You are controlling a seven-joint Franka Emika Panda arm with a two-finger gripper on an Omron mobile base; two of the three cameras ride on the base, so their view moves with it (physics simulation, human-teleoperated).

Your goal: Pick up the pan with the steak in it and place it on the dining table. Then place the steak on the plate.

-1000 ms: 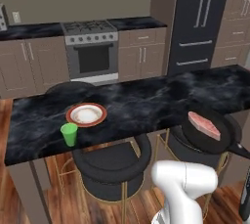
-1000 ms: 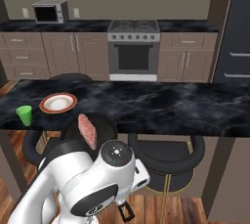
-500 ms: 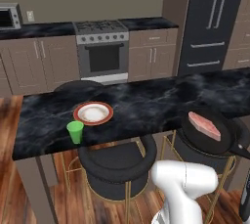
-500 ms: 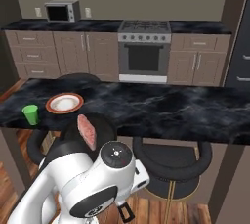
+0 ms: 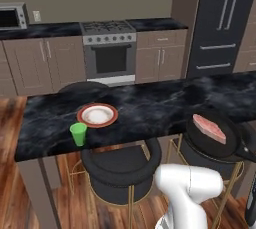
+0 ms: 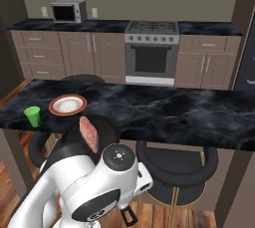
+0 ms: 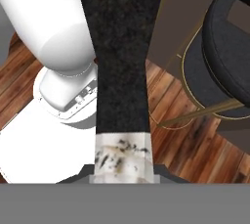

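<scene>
The black pan (image 5: 201, 141) hangs in the air just in front of the dining table's (image 5: 150, 107) near edge, to the right, above a stool. The pink-red steak (image 5: 210, 128) lies flat in it. From the right base view the steak (image 6: 89, 133) and pan (image 6: 107, 129) peek over my white arm. My gripper (image 7: 122, 176) is shut on the end of the pan's long handle (image 7: 122, 71), which runs straight up the hand view. The plate (image 5: 97, 115) with its orange-red rim sits on the table's left part, well left of the pan.
A small green cup (image 5: 78, 134) stands just left of and nearer than the plate. Black round stools (image 5: 120, 165) with gold frames stand under the table's near edge. Brown cabinets and a stove (image 5: 109, 48) line the far wall; a dark fridge (image 5: 222, 23) stands at the right.
Both base views have shifted: table, plate and cup slid right in the picture, so the base has driven. The pan and steak kept their place relative to the arm.
</scene>
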